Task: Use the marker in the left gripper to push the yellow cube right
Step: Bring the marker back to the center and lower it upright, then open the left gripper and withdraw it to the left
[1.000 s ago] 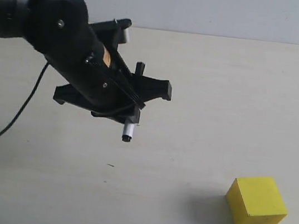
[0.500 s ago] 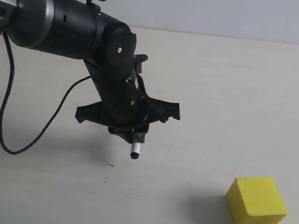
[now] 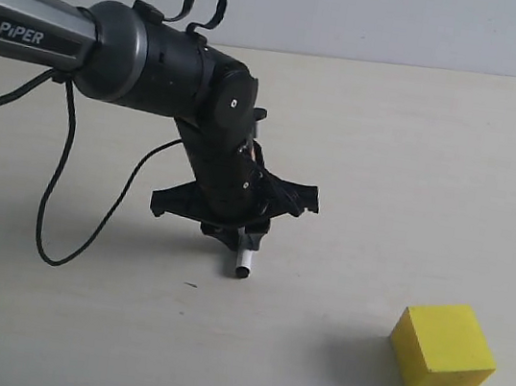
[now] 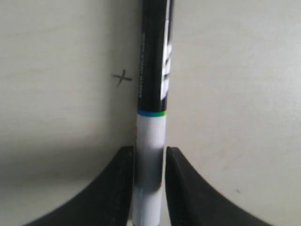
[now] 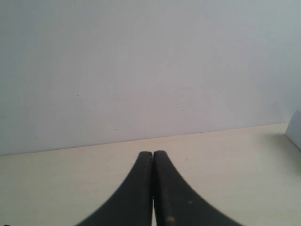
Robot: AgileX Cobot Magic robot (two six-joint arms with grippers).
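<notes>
The yellow cube point(image 3: 442, 350) rests on the beige table point(image 3: 416, 178) at the lower right of the exterior view. My left gripper point(image 3: 240, 233) hangs to the cube's left, opening around the marker point(image 3: 245, 256), whose small black end points toward the front, close to the table. A wide gap separates the marker from the cube. In the left wrist view the marker point(image 4: 154, 84) runs out from between the two black fingers point(image 4: 123, 181), white barrel at the fingertips and black cap beyond. My right gripper point(image 5: 153, 155) is shut with nothing in it and does not show in the exterior view.
A small pencilled cross point(image 4: 122, 78) marks the table beside the marker; the dark speck point(image 3: 190, 285) below the gripper may be the same mark. A black cable point(image 3: 50, 220) loops from the left arm down onto the table. A pale wall point(image 5: 150, 66) rises behind the table.
My left arm has reached further in, carrying the marker down and to the right, nearer the table and the cube. The cube has not moved.
</notes>
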